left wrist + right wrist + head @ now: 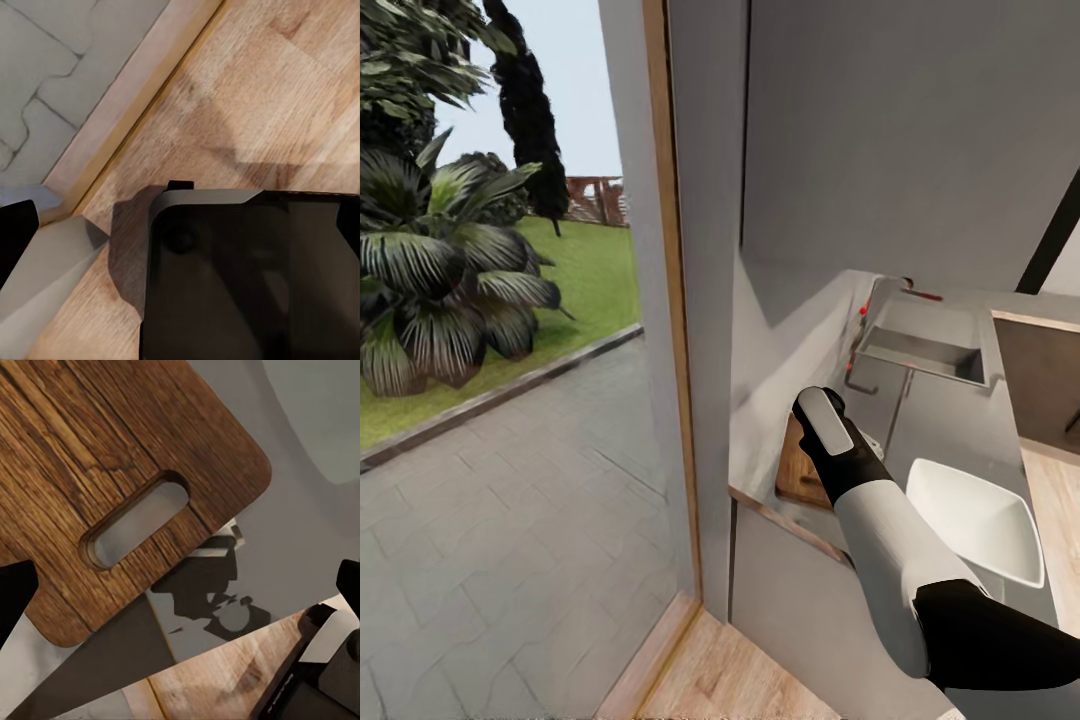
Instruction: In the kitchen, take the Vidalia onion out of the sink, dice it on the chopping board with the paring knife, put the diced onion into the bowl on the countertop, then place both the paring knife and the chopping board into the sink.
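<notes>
a tall grey wall panel with a light wooden edge strip (660, 250) stands left of the long grey brushed-steel desk (950, 420), with paved ground and palms (440, 270) beyond it. the right arm's jaws (830, 420) hang over the rectangular dark-brown wooden chopping board (112, 465), hiding most of it in the head view; whether they are released or clenched i cannot tell. the board lies flat at the desk's near end, grain bold, its handle slot (135, 521) showing grey steel through. just beside it sits the shallow white squarish bowl (975, 520). farther along is the rectangular stainless-steel sink (925, 345). the left wrist view looks down on light wooden floor (262, 97); its jaws' state cannot be told.
</notes>
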Motion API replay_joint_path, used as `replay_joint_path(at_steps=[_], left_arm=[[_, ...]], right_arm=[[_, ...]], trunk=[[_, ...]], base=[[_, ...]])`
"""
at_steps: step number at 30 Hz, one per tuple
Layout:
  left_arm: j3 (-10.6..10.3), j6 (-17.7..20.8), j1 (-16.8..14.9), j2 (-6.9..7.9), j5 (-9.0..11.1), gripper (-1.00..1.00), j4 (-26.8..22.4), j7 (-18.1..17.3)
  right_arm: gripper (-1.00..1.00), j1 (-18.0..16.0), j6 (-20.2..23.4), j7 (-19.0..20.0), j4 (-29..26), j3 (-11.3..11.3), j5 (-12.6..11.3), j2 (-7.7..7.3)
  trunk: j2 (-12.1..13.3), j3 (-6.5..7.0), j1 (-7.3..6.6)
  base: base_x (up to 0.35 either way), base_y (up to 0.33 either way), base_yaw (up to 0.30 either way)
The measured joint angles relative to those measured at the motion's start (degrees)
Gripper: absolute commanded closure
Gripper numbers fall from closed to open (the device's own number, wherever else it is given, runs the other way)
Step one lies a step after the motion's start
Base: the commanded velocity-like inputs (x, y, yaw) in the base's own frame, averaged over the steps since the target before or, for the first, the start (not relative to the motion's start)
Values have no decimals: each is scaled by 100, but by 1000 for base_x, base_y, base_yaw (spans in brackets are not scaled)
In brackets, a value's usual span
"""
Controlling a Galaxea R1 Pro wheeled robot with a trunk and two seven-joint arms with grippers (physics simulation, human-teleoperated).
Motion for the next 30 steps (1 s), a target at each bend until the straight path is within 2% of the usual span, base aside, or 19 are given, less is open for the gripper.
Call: replay_joint_path(at_steps=[26, 30], left_arm=[[0, 0, 0, -4, 0, -100, 6, 0], [-9, -1, -1, -7, -6, -100, 29, 0]], right_arm=[[-100, -2, -9, 11, 0, 0, 0, 0], [-100, -2, -9, 10, 0, 1, 0, 0]], trunk=[[0, -238, 0], [-1, -274, 0]], base=[[38, -47, 0], [0, -186, 0]])
